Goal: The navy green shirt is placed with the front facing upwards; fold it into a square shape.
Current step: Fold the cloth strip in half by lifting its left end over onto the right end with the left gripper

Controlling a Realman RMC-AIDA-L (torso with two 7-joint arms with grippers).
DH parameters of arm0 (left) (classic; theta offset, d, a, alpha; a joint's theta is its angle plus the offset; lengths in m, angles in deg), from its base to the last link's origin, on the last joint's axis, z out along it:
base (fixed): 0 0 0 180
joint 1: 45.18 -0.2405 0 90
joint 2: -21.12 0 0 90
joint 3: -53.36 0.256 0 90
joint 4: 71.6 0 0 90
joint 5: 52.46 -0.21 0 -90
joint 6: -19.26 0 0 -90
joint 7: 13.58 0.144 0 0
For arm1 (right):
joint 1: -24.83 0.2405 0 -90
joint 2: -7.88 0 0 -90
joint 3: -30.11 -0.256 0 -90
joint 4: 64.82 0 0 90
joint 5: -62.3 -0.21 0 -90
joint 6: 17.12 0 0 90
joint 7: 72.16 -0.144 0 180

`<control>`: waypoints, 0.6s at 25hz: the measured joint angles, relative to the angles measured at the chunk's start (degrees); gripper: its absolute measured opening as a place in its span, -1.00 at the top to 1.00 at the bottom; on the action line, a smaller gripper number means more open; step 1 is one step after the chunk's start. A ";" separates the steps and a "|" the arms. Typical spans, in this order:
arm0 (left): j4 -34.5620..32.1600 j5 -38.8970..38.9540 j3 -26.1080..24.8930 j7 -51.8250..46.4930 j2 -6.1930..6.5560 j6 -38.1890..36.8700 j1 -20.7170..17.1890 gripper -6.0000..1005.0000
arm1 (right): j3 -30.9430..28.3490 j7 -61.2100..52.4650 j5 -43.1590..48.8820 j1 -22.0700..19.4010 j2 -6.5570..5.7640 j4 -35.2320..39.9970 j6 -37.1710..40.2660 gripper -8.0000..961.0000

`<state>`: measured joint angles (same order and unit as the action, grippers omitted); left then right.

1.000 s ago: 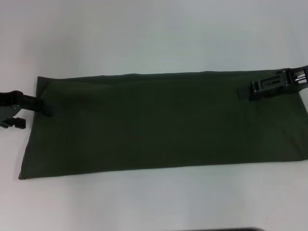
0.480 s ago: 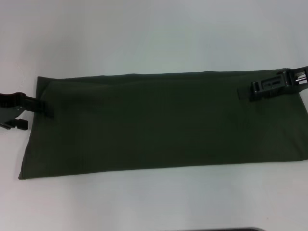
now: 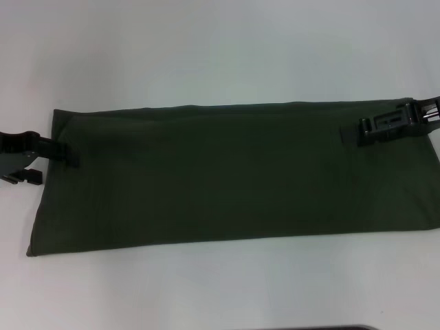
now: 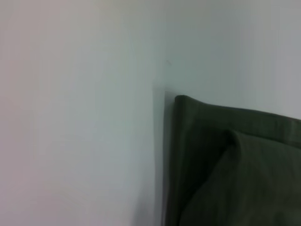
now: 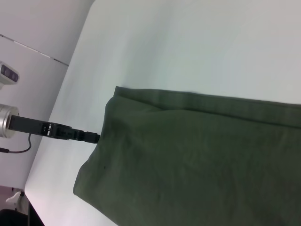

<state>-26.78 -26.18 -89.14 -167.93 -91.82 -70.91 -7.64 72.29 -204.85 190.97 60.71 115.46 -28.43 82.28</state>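
Left gripper slightly lowered (shirt (image 3: 227, 179) unmoved)

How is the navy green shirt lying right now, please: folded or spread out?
Folded: the navy green shirt forms a long band, no sleeves or lettering showing, with layered edges at its left-end corner.

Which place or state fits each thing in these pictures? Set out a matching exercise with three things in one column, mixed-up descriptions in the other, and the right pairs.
Things:
1. shirt
2. left gripper
3. right gripper

Descriptions:
A. at the shirt's left short edge
B. over the shirt near its far right corner
C. folded into a long band, flat on the white table

Pairs: 1-C, 2-A, 3-B
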 joint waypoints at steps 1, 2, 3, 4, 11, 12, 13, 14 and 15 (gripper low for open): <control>0.00 0.00 0.15 -0.02 0.00 0.12 0.00 -0.80 | 0.00 0.00 0.00 0.00 0.00 0.00 0.00 -0.68; -0.02 0.00 0.29 -0.05 0.00 0.20 0.00 -0.80 | 0.00 -0.01 0.00 -0.01 0.00 0.00 0.00 -0.68; -0.15 0.00 0.53 -0.10 0.00 0.38 0.00 -0.80 | 0.00 -0.01 0.00 -0.02 0.00 0.00 0.00 -0.68; -0.37 0.00 0.76 -0.21 0.00 0.51 0.04 -0.80 | 0.00 -0.02 0.00 -0.02 0.00 0.00 0.00 -0.68; -1.50 0.00 1.26 -0.48 0.41 0.74 0.80 -0.80 | 0.00 -0.10 0.00 -0.03 0.00 0.00 0.00 -0.68; -1.50 0.00 1.27 -0.48 0.41 0.74 0.86 -0.80 | 0.00 -0.10 0.00 -0.04 0.00 0.00 0.00 -0.68; -1.50 0.00 1.34 -0.48 0.42 0.75 0.89 -0.80 | 0.00 -0.11 0.00 -0.07 0.00 0.00 0.00 -0.68; -1.52 0.00 1.49 -0.48 0.42 0.74 0.91 -0.80 | 0.00 -0.11 0.00 -0.08 0.00 0.00 0.00 -0.68; -1.54 0.00 1.74 -0.49 0.43 0.74 0.92 -0.80 | 0.00 -0.11 0.00 -0.11 0.00 0.00 0.00 -0.68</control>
<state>-28.33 -26.18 -87.40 -168.42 -91.39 -70.17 -6.72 72.29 -204.96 190.97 60.60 115.46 -28.43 82.28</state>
